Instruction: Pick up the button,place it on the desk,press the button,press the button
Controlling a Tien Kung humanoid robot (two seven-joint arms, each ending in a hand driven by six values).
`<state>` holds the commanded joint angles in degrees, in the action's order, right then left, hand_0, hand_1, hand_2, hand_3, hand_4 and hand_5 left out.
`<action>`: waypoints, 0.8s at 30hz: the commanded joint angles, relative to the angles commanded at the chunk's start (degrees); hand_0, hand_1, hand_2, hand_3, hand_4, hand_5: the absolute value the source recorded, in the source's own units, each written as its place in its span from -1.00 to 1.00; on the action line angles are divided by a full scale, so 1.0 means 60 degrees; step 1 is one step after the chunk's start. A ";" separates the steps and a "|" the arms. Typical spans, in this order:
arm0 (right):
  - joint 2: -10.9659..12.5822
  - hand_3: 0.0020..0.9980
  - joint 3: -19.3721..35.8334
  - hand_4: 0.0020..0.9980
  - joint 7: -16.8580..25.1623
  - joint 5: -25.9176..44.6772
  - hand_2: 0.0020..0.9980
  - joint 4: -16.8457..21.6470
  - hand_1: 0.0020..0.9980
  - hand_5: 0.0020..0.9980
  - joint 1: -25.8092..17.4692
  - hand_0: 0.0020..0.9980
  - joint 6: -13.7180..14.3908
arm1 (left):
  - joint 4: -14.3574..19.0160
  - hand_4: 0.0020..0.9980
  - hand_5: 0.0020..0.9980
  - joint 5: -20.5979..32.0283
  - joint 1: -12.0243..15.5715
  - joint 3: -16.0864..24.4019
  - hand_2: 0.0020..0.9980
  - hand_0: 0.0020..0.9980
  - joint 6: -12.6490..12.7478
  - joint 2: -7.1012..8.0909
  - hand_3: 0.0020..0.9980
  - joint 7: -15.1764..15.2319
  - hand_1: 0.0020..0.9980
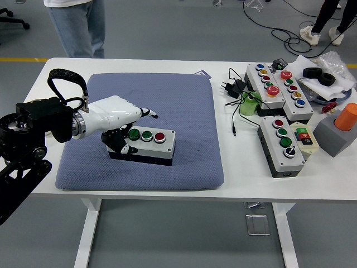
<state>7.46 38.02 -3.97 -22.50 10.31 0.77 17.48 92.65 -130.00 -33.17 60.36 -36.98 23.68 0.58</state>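
A white-topped, black-based button box (150, 147) with two green buttons and a red one (160, 136) lies on the blue mat (184, 111). My left hand (130, 123), white with black fingertips, sits at the box's left end. Its fingers (149, 114) stretch out to the right just behind and above the box. The thumb (126, 147) hangs down at the box's front left corner, left of the first green button (134, 134). The hand grips nothing. The right arm is out of the picture.
Several more button boxes (281, 145) (266, 84) stand at the right, with a plug and cable (234, 88), a green cup (249, 104) and an orange cylinder on a grey block (341, 129). A person's legs (75, 28) stand beyond the far left edge.
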 joint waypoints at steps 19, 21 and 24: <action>0.0014 0.17 -0.0029 -0.46 0.0028 -0.0001 0.15 0.0000 0.08 -0.92 -0.0005 0.27 -0.0005 | -0.0038 0.04 -1.00 0.0000 0.0162 -0.0163 -0.96 -0.77 0.0000 0.0084 0.71 -0.0278 -1.00; 0.0013 0.17 -0.0024 -0.46 0.0024 -0.0010 0.15 0.0000 0.08 -0.92 -0.0005 0.27 -0.0005 | -0.0050 0.04 -1.00 0.0000 0.0159 -0.0188 -0.96 -0.77 0.0000 0.0080 0.71 -0.0288 -1.00; 0.0008 0.17 -0.0027 -0.46 0.0019 0.0004 0.15 0.0000 0.07 -0.92 -0.0003 0.27 -0.0005 | -0.0076 0.04 -1.00 0.0000 0.0124 -0.0262 -0.96 -0.77 0.0000 0.0080 0.71 -0.0320 -1.00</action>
<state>7.51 37.86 -3.85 -22.48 10.31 0.75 17.45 92.19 -130.00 -32.42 58.79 -36.98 24.16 -1.34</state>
